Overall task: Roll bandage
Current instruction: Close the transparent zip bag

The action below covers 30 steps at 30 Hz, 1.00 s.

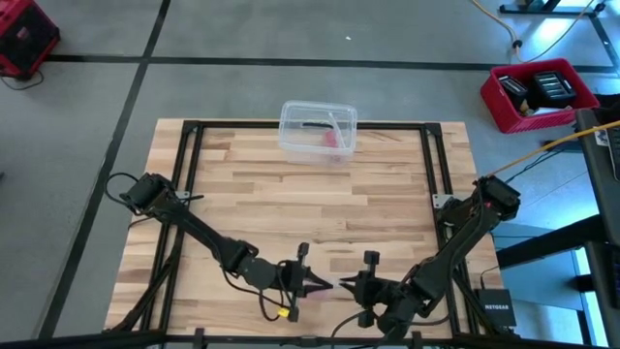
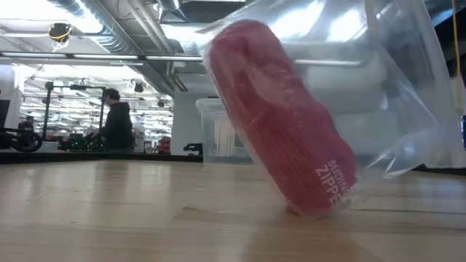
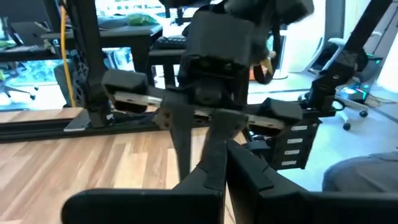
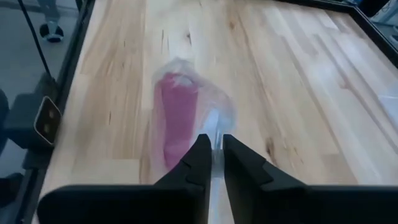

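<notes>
Pink bandage [image 4: 175,121] rolled up inside a clear zip bag [image 4: 211,99], hanging tilted over the table [image 1: 387,194] near its front edge. Pinched at the bag's edge by the right gripper [image 4: 211,149], just behind the roll. Left gripper [image 1: 318,284] shut, empty, tip facing the right one.

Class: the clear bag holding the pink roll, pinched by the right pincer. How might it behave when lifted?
The bag looks thin and crinkled, so probably floppy. The roll inside seems soft and rounded, likely to sag and shift. The right pincer grips only film, so slipping seems possible.
</notes>
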Motion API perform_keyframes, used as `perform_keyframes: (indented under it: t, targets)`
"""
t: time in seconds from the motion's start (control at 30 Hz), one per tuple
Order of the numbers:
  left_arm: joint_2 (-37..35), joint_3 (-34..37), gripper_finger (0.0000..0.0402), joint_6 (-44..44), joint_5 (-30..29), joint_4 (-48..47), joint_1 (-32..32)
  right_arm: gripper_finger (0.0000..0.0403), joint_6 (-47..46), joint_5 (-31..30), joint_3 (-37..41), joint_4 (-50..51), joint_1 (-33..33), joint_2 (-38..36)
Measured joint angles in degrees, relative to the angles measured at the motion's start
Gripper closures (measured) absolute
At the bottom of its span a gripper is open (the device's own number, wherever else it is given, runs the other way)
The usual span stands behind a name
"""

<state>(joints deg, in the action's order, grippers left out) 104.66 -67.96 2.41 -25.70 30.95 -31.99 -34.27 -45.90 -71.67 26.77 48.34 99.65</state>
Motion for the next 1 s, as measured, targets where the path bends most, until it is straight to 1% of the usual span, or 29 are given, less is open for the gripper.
perform_keyframes:
  t: [0.1,0.2,0.3,0.33,0.4,0.47,0.6,0.7,0.77,0.87,1.0]
  targets:
    - [0.0,0.0,0.0401,0.4,0.0,-0.5,0.1,0.0369,0.0,0.0,0.0,-0.7,0.0,0.0]
    - [0.0,0.0,0.04,4.3,0.0,-2.7,0.5,0.0369,0.2,0.7,-0.1,-0.8,0.0,0.0]
    - [0.0,-0.1,0.0382,5.3,0.3,-5.0,1.2,0.0367,0.2,1.7,-0.1,-1.2,0.0,0.0]
    - [0.0,-0.7,0.0371,6.2,1.0,-7.6,1.6,0.0366,0.2,1.9,-0.1,-1.2,0.0,0.0]
    - [0.0,-3.1,0.0345,7.2,1.8,-15.2,2.1,0.0367,0.2,2.0,-0.1,-1.2,0.0,0.0]
    - [0.2,-6.5,0.0318,5.9,1.8,-22.1,2.2,0.0367,0.2,2.0,-0.1,-1.2,0.0,0.0]
    - [0.1,-14.7,0.0282,3.6,1.9,-31.6,2.0,0.0367,0.3,2.4,-0.1,-1.2,-0.1,0.0]
    - [2.2,-19.6,0.0276,3.8,2.1,-37.7,2.3,0.0367,0.5,3.6,-0.1,-1.2,-0.5,0.0]
    - [5.3,-22.3,0.0275,3.7,3.2,-40.7,2.4,0.0367,1.1,3.8,-0.1,-1.1,-0.9,0.0]
    - [9.9,-26.4,0.0274,3.6,3.7,-43.6,2.5,0.0367,1.2,4.5,-0.1,-1.1,-1.2,0.0]
    - [12.5,-31.7,0.0274,3.6,3.7,-48.1,2.5,0.0367,1.3,5.0,-0.1,-1.2,-1.2,0.0]
